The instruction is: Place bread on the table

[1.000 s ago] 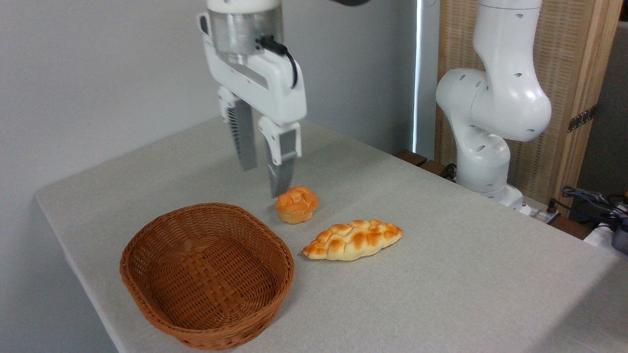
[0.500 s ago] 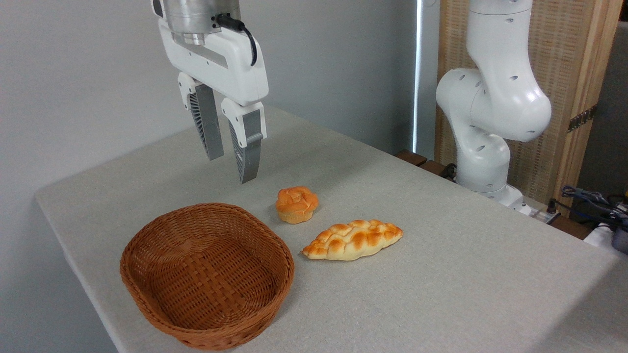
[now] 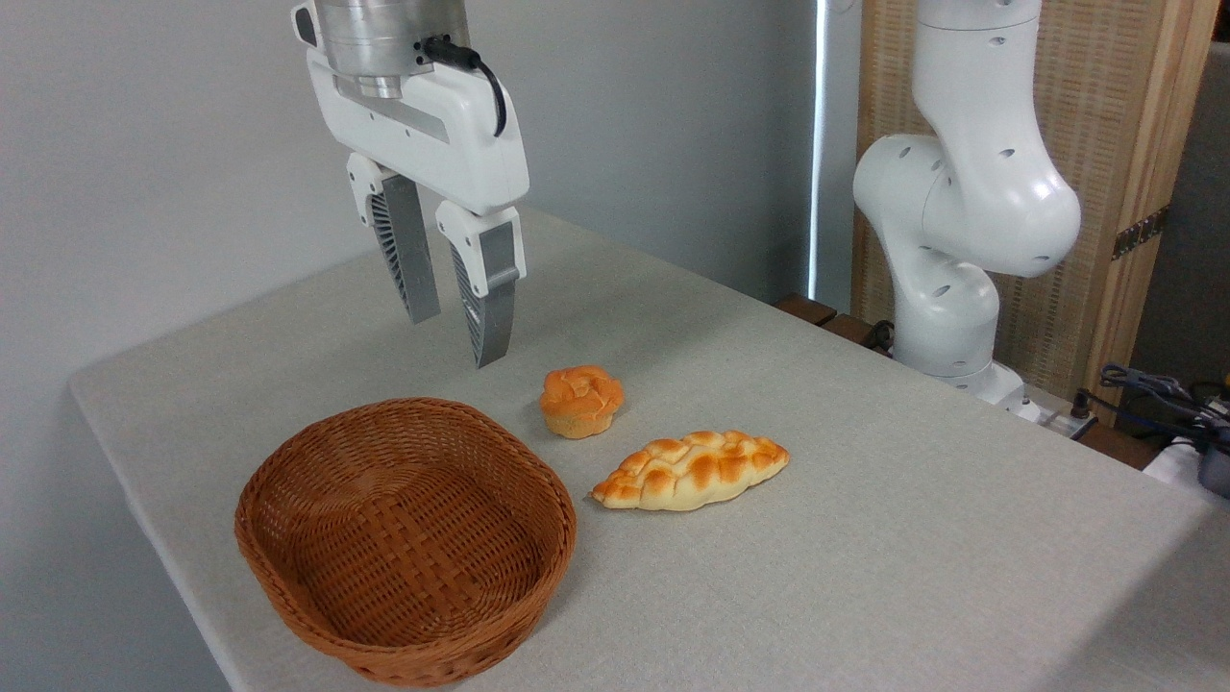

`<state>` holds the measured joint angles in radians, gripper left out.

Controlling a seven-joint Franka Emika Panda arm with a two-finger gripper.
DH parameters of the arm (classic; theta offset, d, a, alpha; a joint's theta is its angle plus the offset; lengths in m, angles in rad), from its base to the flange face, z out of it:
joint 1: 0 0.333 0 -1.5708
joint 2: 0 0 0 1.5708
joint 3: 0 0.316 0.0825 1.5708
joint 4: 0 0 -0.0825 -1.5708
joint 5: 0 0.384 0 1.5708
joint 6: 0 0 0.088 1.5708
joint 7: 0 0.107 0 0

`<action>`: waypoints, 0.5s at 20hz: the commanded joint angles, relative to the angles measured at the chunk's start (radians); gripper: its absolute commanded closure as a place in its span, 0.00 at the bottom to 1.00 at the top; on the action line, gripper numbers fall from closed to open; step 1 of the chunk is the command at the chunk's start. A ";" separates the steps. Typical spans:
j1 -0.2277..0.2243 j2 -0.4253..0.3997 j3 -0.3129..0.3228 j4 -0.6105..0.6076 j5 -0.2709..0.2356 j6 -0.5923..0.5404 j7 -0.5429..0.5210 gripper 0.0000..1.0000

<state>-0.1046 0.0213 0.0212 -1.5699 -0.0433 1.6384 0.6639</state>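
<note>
Lower left of frame: brown woven wicker basket [image 3: 405,538] is sitting on the table [image 3: 913,538], nothing showing inside it, near rim just short of the bottom edge of the picture. Upper left, above and a little behind the basket: gripper [image 3: 459,338] is hanging in the air, pointing down, fingers [image 3: 408,255] standing wide apart with a wide gap between them, holding nothing and touching nothing. A black cable is running off the silver wrist flange at the top edge. Centre: small round orange muffin-shaped bun [image 3: 581,401] is sitting upright on the cloth, just right of the basket's far rim, below and to the right of the fingertips, apart from them. Just right of and below the bun: the bread [image 3: 690,470], long braided loaf, pale with golden-brown bumps, is lying flat on the table outside the basket, running diagonally, left tip pointing at the basket's right rim with a small gap, right tip angling up toward frame right. Bun and loaf are near each other, not touching. Right side: white arm base and links [image 3: 961,221] are rising behind the table's far edge in front of a wood-framed woven panel [image 3: 1115,144]. Far right edge: a tangle of cables [image 3: 1163,399], detail too small to tell.
</note>
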 commanded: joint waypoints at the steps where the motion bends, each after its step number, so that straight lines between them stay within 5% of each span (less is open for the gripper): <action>1: 0.014 0.016 -0.027 0.030 0.051 -0.034 -0.033 0.00; 10: 0.014 0.022 -0.026 0.037 0.053 -0.092 -0.038 0.00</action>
<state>-0.0967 0.0305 0.0039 -1.5634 -0.0069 1.5826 0.6446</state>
